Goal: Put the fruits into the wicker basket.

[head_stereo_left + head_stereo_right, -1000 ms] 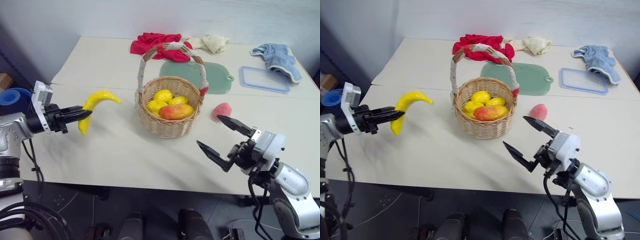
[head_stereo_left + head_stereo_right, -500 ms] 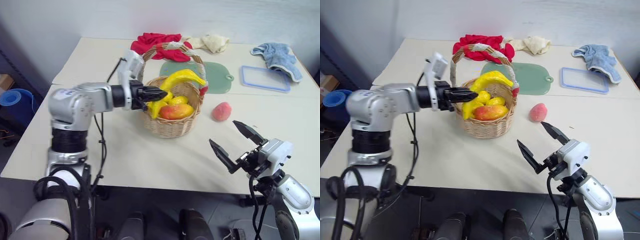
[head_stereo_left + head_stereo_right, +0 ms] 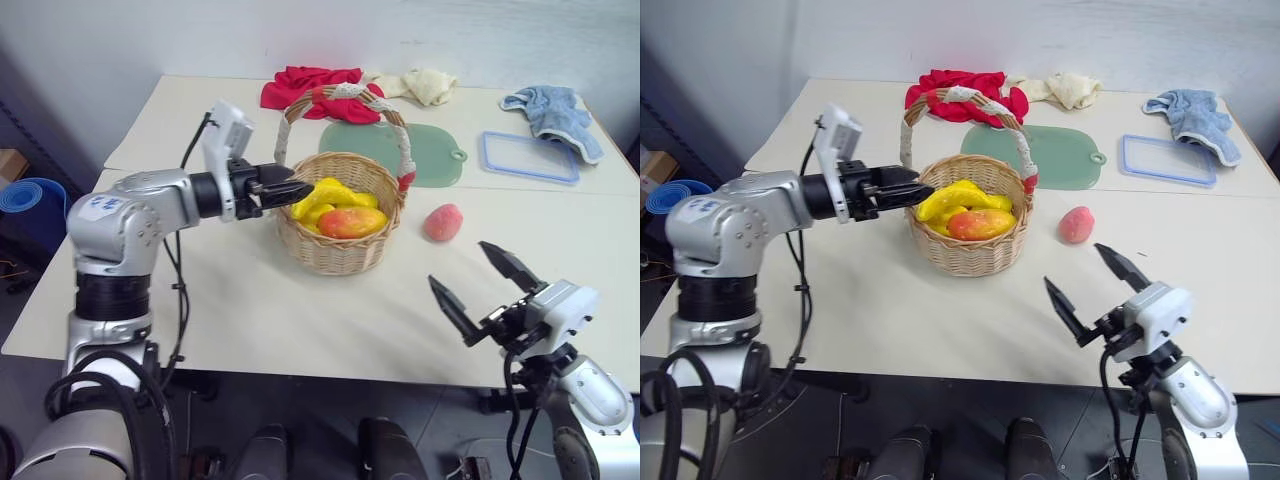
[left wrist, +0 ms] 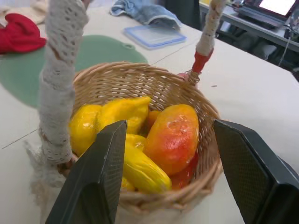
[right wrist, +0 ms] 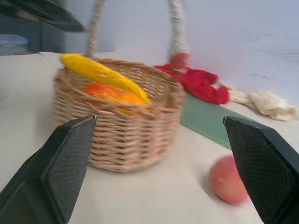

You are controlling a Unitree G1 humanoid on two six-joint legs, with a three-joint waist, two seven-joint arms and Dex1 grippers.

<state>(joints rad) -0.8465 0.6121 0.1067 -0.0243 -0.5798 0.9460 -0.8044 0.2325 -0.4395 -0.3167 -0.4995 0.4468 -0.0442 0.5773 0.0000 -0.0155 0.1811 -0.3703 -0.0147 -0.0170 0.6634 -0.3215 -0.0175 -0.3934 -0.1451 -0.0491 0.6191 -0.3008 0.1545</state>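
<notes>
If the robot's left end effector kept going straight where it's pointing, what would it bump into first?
Most likely the curved yellow banana lying in the round tan wicker basket. The open left end effector sits at the basket's rim, pointing across the fruit pile; exact depth is unclear.

Bright, even light, soft shadows; right wrist view slightly blurred.

4 cameras around the wicker basket (image 3: 340, 225)

2 head views look forward and down over the table (image 3: 250, 310). Left wrist view looks closely into this basket, right wrist view sees it low from the side; all 4 share it.
</notes>
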